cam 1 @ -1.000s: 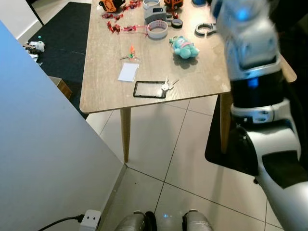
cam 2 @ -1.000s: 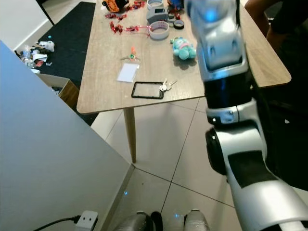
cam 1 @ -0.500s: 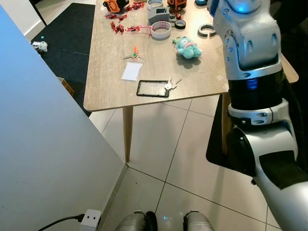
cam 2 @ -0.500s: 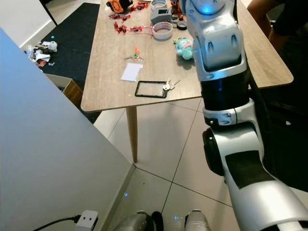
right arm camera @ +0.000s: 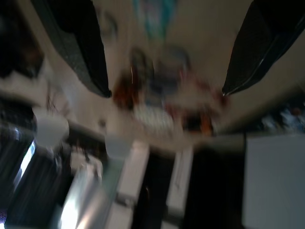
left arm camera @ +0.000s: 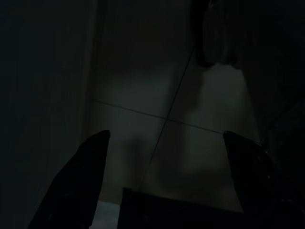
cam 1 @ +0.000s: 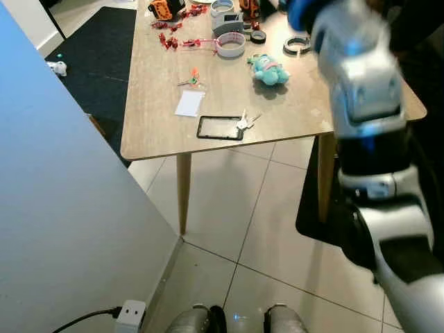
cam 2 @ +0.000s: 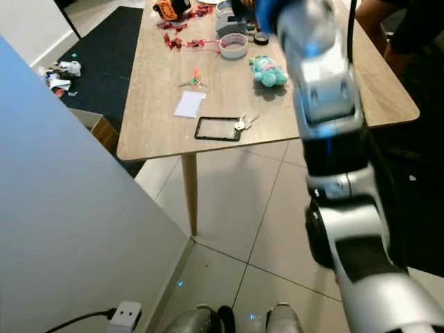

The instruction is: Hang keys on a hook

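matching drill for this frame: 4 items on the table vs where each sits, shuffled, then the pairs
Items:
1. keys
2. teal plush toy
3. white card
4. tape roll

Places:
A. far end, beside the grey box
B. mid-table, under the orange-and-green trinket
C. near edge, touching the black frame's right end
D. right of centre, beyond the keys

Pairs: 1-C, 2-D, 3-B, 4-A

— What does the robot's right arm (cam 1: 368, 132) look like?
— Silver segments, black joint bands, a blue-lit top.
— And the grippers?
— The right gripper (right arm camera: 164, 62) and left gripper (left arm camera: 164, 181) each have two long black fingers.
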